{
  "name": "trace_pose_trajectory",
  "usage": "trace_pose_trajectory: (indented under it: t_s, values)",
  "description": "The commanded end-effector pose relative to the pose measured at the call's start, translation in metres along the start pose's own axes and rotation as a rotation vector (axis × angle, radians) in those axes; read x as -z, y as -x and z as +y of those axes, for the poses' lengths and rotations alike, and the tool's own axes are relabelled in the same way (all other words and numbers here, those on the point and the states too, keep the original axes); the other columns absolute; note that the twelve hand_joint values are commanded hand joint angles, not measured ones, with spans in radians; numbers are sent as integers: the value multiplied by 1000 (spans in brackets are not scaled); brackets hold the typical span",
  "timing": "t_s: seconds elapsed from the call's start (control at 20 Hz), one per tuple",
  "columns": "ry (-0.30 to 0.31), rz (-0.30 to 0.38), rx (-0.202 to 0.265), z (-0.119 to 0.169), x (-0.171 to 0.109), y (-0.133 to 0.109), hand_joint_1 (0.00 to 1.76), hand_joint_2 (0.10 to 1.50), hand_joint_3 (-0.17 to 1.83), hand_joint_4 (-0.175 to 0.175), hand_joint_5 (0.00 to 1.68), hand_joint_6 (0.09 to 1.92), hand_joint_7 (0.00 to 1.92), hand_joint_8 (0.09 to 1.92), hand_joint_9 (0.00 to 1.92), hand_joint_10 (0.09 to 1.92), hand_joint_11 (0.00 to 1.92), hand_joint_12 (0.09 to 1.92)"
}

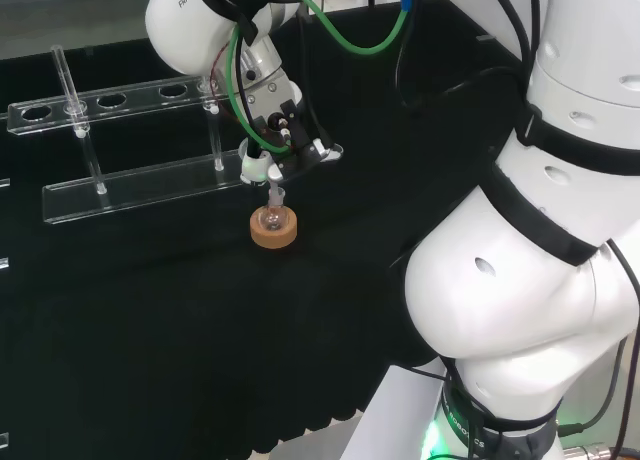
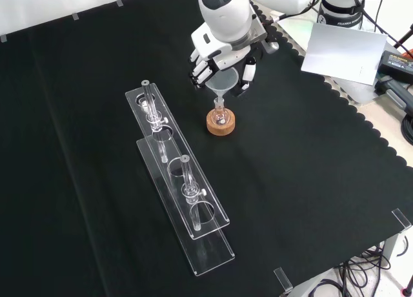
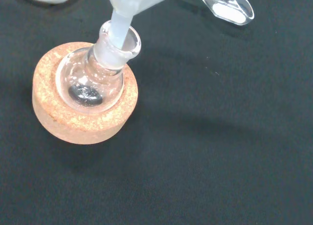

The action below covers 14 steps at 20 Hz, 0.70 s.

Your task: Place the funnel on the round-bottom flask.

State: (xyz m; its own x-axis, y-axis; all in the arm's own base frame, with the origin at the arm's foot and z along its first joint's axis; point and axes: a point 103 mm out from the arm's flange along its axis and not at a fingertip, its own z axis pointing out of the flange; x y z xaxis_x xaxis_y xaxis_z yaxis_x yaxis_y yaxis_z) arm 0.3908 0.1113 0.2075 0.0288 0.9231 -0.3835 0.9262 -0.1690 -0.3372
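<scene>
My hand [image 2: 219,51] was curled round the funnel [image 2: 222,82], holding it by its wide cone above the round-bottom flask [image 2: 221,117]. The funnel's stem [image 3: 119,30] pointed down into the flask's neck [image 3: 117,45], its tip just inside the rim. The flask sat upright in a cork ring [image 3: 78,122] near the middle of the desk [image 2: 310,155]. Left of it in the front view stood a clear rack [image 2: 193,213] with glass tubes.
</scene>
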Motion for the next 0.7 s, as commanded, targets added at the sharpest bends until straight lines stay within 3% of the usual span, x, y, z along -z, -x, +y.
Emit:
trace_pose_trajectory:
  t_s: [0.05,0.7]
  values:
    - [-15,-12,-6,3,-1,-3,845,827,655,-11,633,789,522,720,870,471,672,1265]
    - [-13,-7,-5,4,-3,-2,847,821,659,-11,628,780,513,718,854,480,668,1268]
